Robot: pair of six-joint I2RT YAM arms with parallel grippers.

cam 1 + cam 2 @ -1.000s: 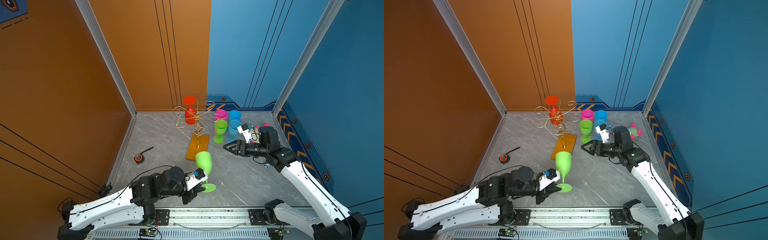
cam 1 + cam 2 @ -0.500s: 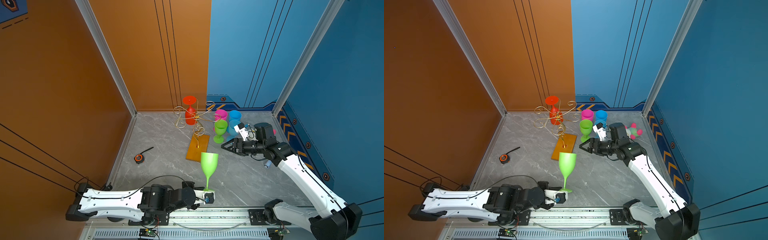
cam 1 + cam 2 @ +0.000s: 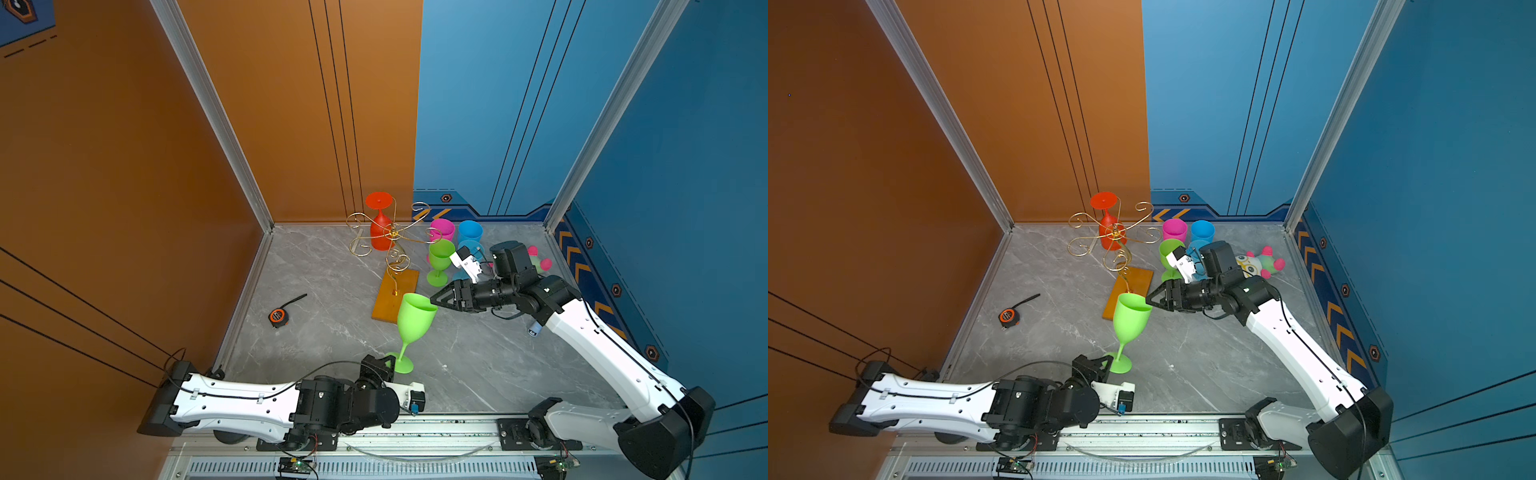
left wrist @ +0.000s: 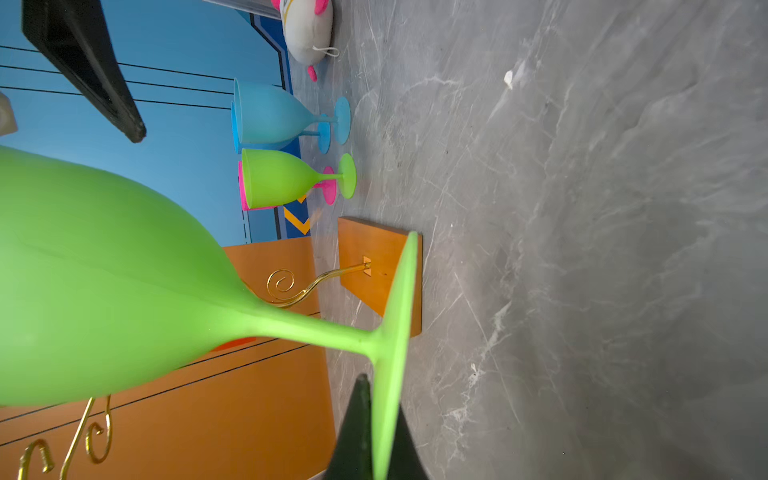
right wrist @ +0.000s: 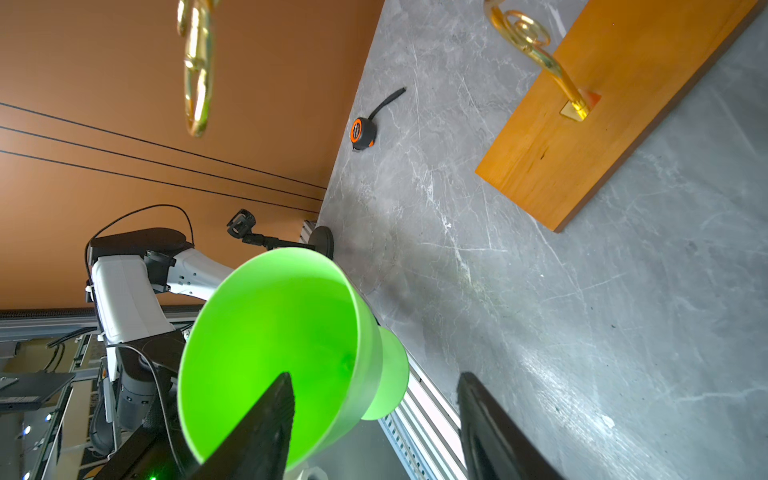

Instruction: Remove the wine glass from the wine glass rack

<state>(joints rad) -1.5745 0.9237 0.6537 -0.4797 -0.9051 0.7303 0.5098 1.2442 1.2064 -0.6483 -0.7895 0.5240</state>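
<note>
Left claw [image 3: 388, 368] low; pinching glass [image 3: 415, 318]

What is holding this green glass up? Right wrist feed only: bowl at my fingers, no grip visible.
Observer: The left gripper is shut on the rim of the foot of the green glass; the left wrist view shows it.
Operator: Anything on the rack?
Observer: One red glass hangs upside down on the rack.
Operator: Other glasses?
Observer: In both top views four stand upright right of the rack: a pink glass, a second green glass and two blue glasses.
</note>
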